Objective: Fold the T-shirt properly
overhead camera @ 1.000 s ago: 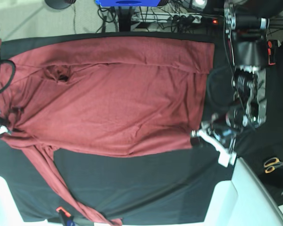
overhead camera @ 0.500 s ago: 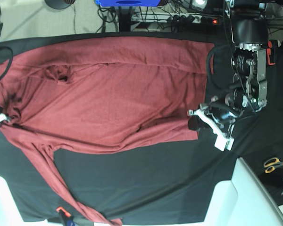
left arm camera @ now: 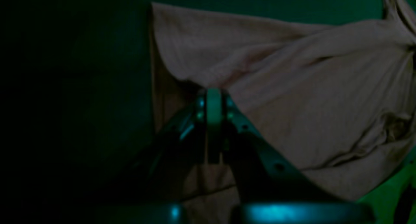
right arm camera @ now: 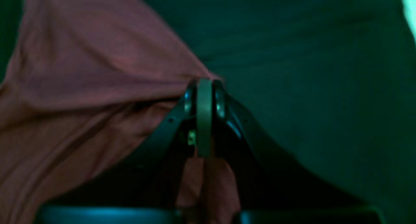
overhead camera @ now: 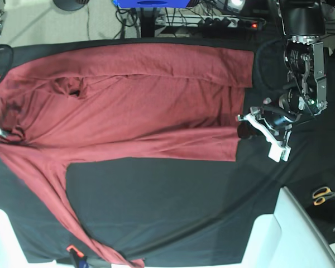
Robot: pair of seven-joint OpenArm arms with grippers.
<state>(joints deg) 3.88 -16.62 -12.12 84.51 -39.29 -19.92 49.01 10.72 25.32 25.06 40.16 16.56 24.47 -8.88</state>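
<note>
Left wrist view is very dark with a green cast; shirt colour reads greyish there. Right wrist view is dim and blurred too. In the base view the right arm is mostly cut off at the 9 o'clock edge, only a white tip, a black cable loop and some metal parts show.

One T-shirt (overhead camera: pixel 128 106), brick red, long-sleeved, spread across the black-covered surface (overhead camera: pixel 167 206) from 9 to 3 o'clock. One sleeve trails toward 7 o'clock and runs off the bottom edge; the other sleeve can't be made out. Neck opening sits near 10 o'clock.

Two grippers, both clenched on fabric:
- left gripper (left arm camera: pixel 213 97): fingers (left arm camera: pixel 227 104) pressed together on a lifted edge of the T-shirt (3 o'clock end in the base view, (overhead camera: pixel 247 129)).
- right gripper (right arm camera: pixel 204 87): fingers (right arm camera: pixel 190 98) pinched on a raised fold of the T-shirt at the 9 o'clock end.

One pair of scissors (overhead camera: pixel 325 195) at 4 o'clock, yellow handles, partly cut off by the edge.
</note>
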